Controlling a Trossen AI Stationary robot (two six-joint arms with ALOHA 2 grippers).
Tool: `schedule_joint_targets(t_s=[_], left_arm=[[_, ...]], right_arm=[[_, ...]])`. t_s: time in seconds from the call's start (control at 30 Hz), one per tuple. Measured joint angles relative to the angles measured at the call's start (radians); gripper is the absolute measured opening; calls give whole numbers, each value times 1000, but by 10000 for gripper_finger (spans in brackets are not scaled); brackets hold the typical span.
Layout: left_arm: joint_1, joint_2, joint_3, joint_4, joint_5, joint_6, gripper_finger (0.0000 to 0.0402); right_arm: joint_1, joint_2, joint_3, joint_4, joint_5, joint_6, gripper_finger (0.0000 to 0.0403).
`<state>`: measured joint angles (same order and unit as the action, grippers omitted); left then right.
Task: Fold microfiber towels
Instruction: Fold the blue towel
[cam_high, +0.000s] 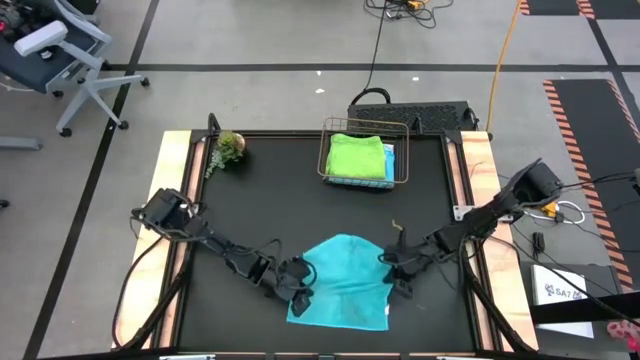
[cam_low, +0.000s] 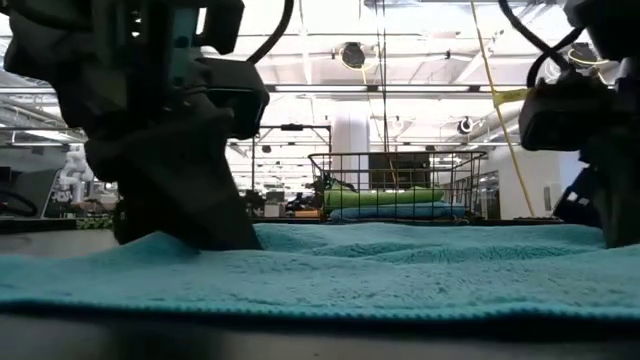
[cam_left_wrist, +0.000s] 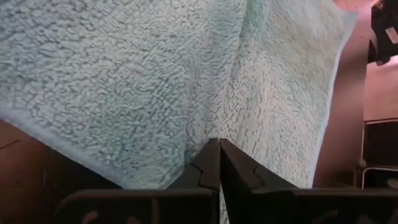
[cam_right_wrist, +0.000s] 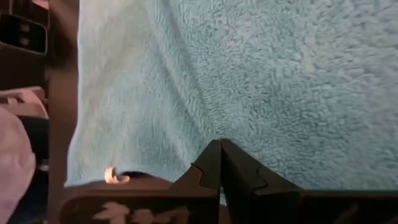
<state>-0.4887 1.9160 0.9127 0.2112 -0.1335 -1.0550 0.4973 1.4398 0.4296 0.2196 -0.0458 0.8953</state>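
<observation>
A teal microfiber towel (cam_high: 342, 282) lies spread on the black table, its near part wider than its far part. My left gripper (cam_high: 298, 282) is shut at the towel's left side and my right gripper (cam_high: 392, 272) is shut at its right side. In the low view the towel (cam_low: 340, 265) lies low on the table between the left gripper (cam_low: 190, 215) and the right gripper (cam_low: 620, 205). A lime green towel (cam_high: 356, 156) lies folded on a blue one in a wire basket (cam_high: 400, 130). My left gripper pinches the towel's left side (cam_left_wrist: 214, 127) between its two shut fingers, slanting down from the table's left. A raised crease (cam_left_wrist: 233, 81) runs away from the fingertips. The towel rests on the table; one layer or several, I cannot tell. My right gripper pinches the towel's right side (cam_right_wrist: 217, 130) between its two shut fingers, slanting down from the table's right. A shallow crease (cam_right_wrist: 186, 74) leads away from the fingertips. The towel lies on the table around the hold.
The wire basket stands at the table's far edge, right of the middle. A small green plant (cam_high: 228, 150) sits at the far left corner. Wooden rails (cam_high: 165, 215) run along both sides of the table. Bare black tabletop (cam_high: 290, 200) lies between towel and basket.
</observation>
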Motion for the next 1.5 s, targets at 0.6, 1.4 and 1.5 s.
schedule_joint_targets(t_s=[0.6, 1.4, 1.5], left_arm=[[53, -26, 7, 52, -29, 98, 6], [-85, -136, 549, -977, -339, 255, 1], [-116, -136, 550, -980, -366, 177, 1]], right_arm=[[-120, -127, 5, -58, 47, -161, 0], [110, -156, 587, -862, 154, -434, 0], [163, -105, 596, -858, 146, -424, 0]])
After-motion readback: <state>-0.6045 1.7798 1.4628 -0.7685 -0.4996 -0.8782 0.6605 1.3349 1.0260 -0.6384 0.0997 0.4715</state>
